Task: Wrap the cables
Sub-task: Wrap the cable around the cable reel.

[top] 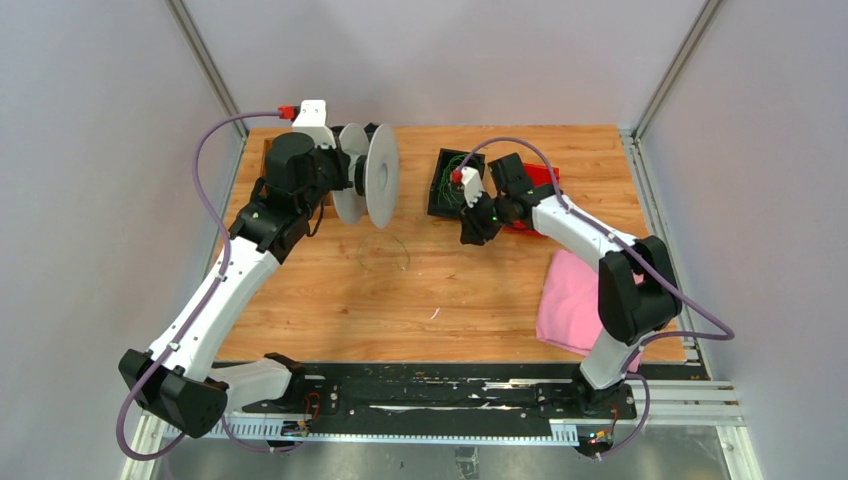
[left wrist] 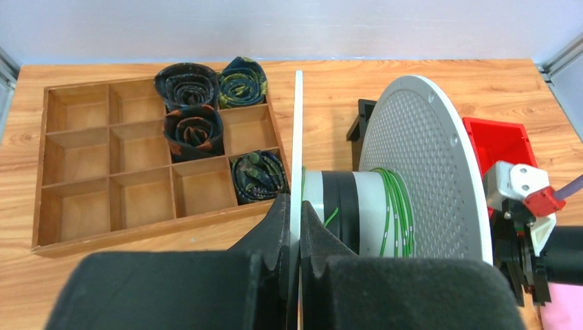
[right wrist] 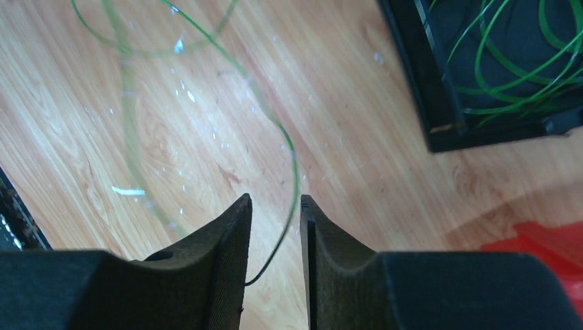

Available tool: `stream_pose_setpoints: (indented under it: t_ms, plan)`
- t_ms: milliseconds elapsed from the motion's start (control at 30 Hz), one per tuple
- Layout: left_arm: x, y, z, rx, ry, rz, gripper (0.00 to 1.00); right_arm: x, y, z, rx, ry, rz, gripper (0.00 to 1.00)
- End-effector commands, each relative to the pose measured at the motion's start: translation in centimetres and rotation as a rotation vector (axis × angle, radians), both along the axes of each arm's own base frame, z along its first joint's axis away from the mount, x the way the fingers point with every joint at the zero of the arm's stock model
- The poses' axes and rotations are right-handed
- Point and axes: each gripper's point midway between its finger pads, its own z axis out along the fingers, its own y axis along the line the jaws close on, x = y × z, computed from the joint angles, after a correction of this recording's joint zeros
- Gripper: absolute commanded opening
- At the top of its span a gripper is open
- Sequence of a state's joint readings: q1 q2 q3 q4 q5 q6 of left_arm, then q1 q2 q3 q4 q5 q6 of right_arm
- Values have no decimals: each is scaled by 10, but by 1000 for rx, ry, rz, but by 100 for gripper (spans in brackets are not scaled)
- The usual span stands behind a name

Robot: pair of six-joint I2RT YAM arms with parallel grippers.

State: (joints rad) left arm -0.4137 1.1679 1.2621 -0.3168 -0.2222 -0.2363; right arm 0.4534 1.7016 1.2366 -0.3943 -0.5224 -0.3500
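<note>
The grey spool is held on edge in the air at the back left. My left gripper is shut on its thin near flange. Several turns of green cable are wound on the hub beside the perforated far flange. A loose loop of thin green cable lies on the table. In the right wrist view this cable runs down between the fingers of my right gripper, which is slightly open; the cable end touches the left finger. More green cable loops lie in a black box.
The black box and a red bin sit at the back, beside my right gripper. A pink cloth lies at the front right. A wooden compartment tray holds rolled dark bundles behind the spool.
</note>
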Motion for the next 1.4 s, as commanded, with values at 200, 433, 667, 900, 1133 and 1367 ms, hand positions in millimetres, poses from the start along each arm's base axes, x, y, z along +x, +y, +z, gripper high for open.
stream_pose_setpoints:
  t_ms: [200, 433, 667, 900, 1133, 1367]
  plan:
    - [3, -5, 31, -57, -106, -27, 0, 32, 39, 56, 221, 89, -113, 38]
    - [3, -6, 31, -60, -106, -32, 0, 39, 51, 82, 286, 80, -106, 39]
    - [-1, -14, 36, -86, -107, -76, 0, 47, 57, 96, 329, -8, -59, 39]
    - [-3, -14, 39, -93, -109, -82, 0, 49, 89, 91, 499, 72, 13, 42]
    - [-3, -16, 40, -104, -107, -88, 0, 44, 114, 63, 509, 117, 46, 44]
    - [-4, -16, 41, -109, -110, -86, 0, 37, 126, 51, 525, 151, 80, 44]
